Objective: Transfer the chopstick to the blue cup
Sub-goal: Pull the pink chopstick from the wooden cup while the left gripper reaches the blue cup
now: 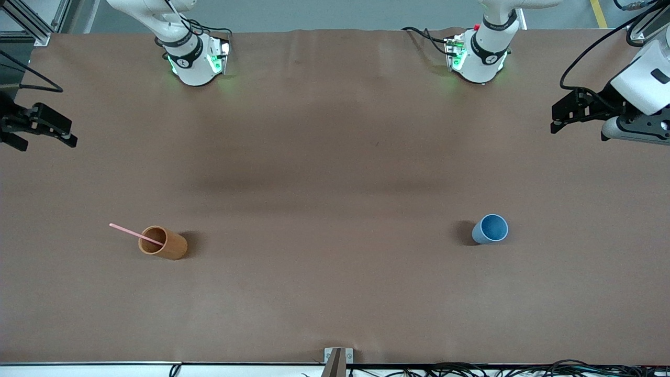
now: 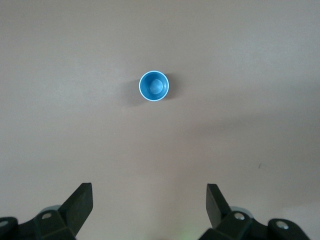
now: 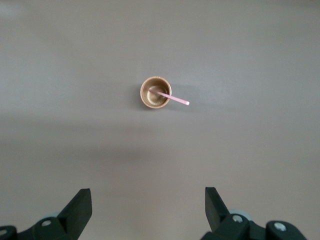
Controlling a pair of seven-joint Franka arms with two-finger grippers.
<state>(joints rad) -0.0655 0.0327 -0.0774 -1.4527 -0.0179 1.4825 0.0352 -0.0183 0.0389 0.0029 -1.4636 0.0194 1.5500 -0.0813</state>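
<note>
In the front view, the right gripper (image 1: 63, 137) hangs high over the brown table (image 1: 335, 293) at the right arm's end, and its two black fingers are spread apart with nothing between them. The orange-brown cup (image 1: 163, 243) stands well apart from it, down on the table and nearer to the front camera. The pink chopstick (image 1: 135, 234) stands inside this cup and leans on the rim, so its top pokes out past the edge. It leans because it is much longer than the cup is tall. The left gripper (image 1: 559, 121) hangs over the left arm's end of the table, with its fingers apart and empty too. The blue cup (image 1: 491, 229) stands upright well below it, nearer to the front camera, with its mouth up and nothing in it, ready to take the stick. The two cups are well apart from each other. In the left wrist view, the left gripper (image 2: 149, 207) looks straight down, and the blue cup (image 2: 154, 86) sits ahead of its wide fingers, so this arm seems to be waiting. In the right wrist view, the right gripper (image 3: 148, 207) also looks straight down, with the orange-brown cup (image 3: 155, 93) ahead of it and the chopstick (image 3: 172, 97) sticking out over the rim. I think the right gripper must come down and pinch that free end first.
</note>
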